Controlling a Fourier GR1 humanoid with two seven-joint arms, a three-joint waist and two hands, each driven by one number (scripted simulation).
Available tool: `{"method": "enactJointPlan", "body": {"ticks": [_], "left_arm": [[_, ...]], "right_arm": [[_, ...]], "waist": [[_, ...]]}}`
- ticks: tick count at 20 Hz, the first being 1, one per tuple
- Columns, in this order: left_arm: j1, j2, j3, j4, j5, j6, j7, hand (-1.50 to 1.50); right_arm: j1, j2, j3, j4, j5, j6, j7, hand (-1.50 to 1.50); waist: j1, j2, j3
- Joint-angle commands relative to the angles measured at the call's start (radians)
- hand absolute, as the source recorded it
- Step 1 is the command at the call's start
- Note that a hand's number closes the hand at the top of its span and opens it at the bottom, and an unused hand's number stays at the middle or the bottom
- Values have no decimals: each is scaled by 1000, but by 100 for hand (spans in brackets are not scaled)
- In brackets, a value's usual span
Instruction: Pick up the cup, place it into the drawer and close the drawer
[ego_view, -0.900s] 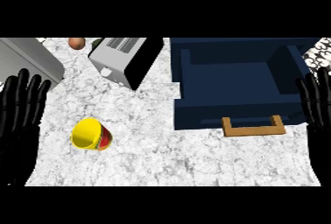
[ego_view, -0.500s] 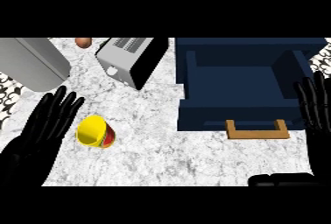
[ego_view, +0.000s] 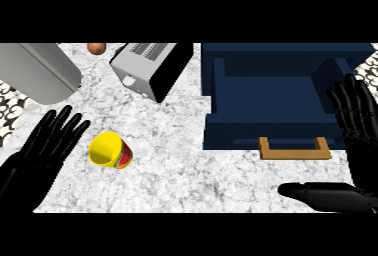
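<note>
**Cup upright on the counter, drawer open, both hands empty**

Shows the cup (ego_view: 109, 150), yellow with a red band, standing upright on the white marbled counter (ego_view: 184, 180), left of the middle and toward the near edge, mouth turned up. Grips nothing with either hand.

Has the left hand (ego_view: 40, 150) just left of the cup, fingers straight and spread apart, tips pointing far and a little right. Cannot tell whether any finger touches the cup's side.

Has the right hand (ego_view: 360, 135) resting at the right edge, fingers straight and pointing far, thumb stretched left along the near edge above the counter. Lies well apart from the cup, with the fingertips in front of the drawer's right side.

Shows the dark blue drawer (ego_view: 221, 135) pulled open at the far right, inside in plain view, with a wooden handle (ego_view: 294, 148) on the near front wall. Finds the cup outside it, well to the left, bare counter between.

Shows a toaster (ego_view: 151, 70), grey with a black side, set at a slant at the far edge, between the drawer and a large grey box-like thing (ego_view: 37, 70) in the far left corner. Shows a small brown round thing (ego_view: 97, 47) at the far edge between those two; cannot tell what. Shows a patterned black and white floor (ego_view: 11, 105) beyond the counter's left edge.
</note>
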Motion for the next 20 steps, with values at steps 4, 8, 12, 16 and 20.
{"method": "enactJointPlan", "body": {"ticks": [4, 8, 12, 16, 20], "left_arm": [[-31, 22, 90, 192, -53, -45, -60, -150], [-30, 16, 112, 273, -151, -61, -146, -150], [-83, -3, 129, 470, -280, -33, -282, -150], [-75, -18, 99, 569, -405, -14, -399, -150], [-117, 42, 157, 781, -436, -34, -515, -150]], "right_arm": [[52, 14, 2, 29, 20, 31, -81, -150], [-24, -6, -38, 40, -1, 33, -5, -150], [-26, -10, -52, 83, -7, 50, -61, -150], [14, 17, -28, 33, 0, 45, -33, -150], [-84, 19, -39, 106, 19, 22, -30, -150]], "waist": [[-2, 0, 0], [-1, 0, 0], [-4, 1, 0], [-4, 0, 0], [-2, 2, -1]]}}
